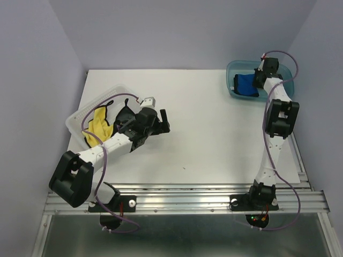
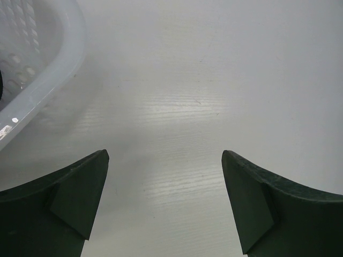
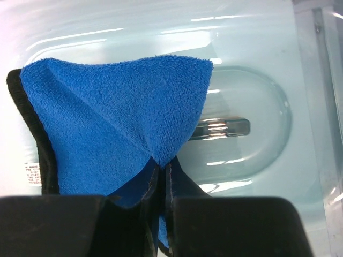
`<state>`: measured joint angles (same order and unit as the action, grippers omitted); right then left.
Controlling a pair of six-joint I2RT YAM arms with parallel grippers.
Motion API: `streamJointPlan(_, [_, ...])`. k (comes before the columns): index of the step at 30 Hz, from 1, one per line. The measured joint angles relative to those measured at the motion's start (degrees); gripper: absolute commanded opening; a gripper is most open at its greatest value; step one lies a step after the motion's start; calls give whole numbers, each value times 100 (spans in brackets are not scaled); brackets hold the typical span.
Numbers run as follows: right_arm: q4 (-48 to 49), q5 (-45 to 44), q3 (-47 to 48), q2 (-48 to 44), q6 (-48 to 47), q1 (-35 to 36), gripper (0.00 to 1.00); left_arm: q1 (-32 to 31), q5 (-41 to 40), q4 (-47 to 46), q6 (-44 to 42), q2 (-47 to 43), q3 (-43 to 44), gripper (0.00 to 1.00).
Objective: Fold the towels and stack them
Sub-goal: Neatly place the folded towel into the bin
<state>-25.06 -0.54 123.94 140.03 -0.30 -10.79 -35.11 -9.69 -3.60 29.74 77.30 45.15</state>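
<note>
A bright blue towel (image 1: 245,84) with black edging sits folded in the teal tray (image 1: 289,72) at the back right. My right gripper (image 3: 163,170) is shut on this blue towel (image 3: 112,123), pinching a fold of it over the tray floor. The yellow towel (image 1: 99,124) and a black towel (image 1: 125,114) lie crumpled in the clear basket (image 1: 80,113) at the left. Just right of the basket, my left gripper (image 1: 161,122) hovers over bare table with its jaws wide open. In the left wrist view its dark fingers (image 2: 80,187) have only white table between them.
The basket rim (image 2: 51,69) shows at the left of the left wrist view. A metal rail (image 1: 187,198) runs along the table's near edge by the arm bases. Purple walls close in the back and both sides.
</note>
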Motion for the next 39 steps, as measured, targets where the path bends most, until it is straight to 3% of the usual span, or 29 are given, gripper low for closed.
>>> streamJointPlan(6, [2, -79, -2, 0, 361, -57, 16, 24, 26, 0, -2, 0, 2, 99])
streamJointPlan(9, [2, -129, -4, 0, 468, -79, 44, 33, 46, 11, -35, 0, 13, 99])
streamJointPlan(10, [4, -155, -4, 0, 509, -79, 47, 33, 55, 11, -42, 0, 33, 99])
streamJointPlan(17, [4, -367, -4, -7, 662, -79, 53, 35, 90, 0, -83, 0, 129, 99])
streamJointPlan(19, [4, -448, -4, -17, 688, -79, 62, 35, 105, 0, -85, -2, 129, 99])
streamJointPlan(24, [68, -658, -238, -247, 763, -79, 62, 35, 122, 0, -85, -2, 129, 99])
streamJointPlan(27, [149, -527, -299, -356, 756, -79, 42, 35, 144, 0, -83, -2, 129, 99])
streamJointPlan(30, [286, -234, -299, -363, 745, -79, 33, 35, 173, -2, -83, -2, 129, 99])
streamJointPlan(39, [426, -17, -22, -66, 782, -79, 30, 35, 184, -7, -83, 13, 164, 99])
